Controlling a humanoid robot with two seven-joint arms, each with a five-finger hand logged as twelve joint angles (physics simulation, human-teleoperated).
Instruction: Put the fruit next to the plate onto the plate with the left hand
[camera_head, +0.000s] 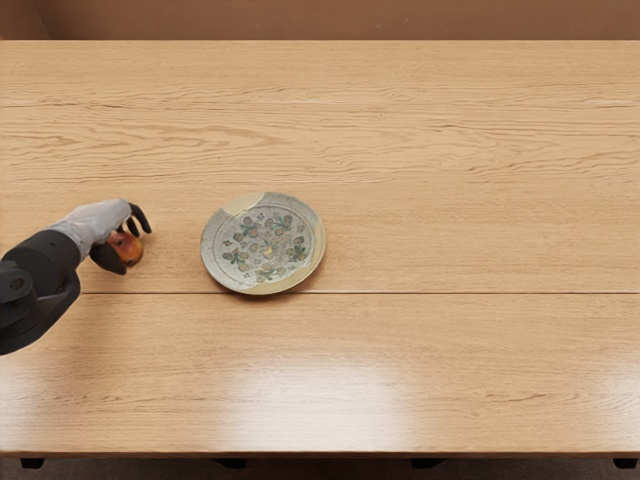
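Left hand (112, 236) fingers wrapped around the fruit (127, 247), on the table (420, 360). Plate (263, 243) sits just right, apart.

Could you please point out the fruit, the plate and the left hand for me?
fruit (128, 248), head view, on its orange skin showing between the fingers.
plate (263, 243), head view, on its bare patterned middle.
left hand (103, 224), head view, on the grey back of the hand.

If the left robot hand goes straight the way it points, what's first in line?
Likely the plate, left rim: the left robot hand, closed on the fruit, points right toward it. Height unclear.
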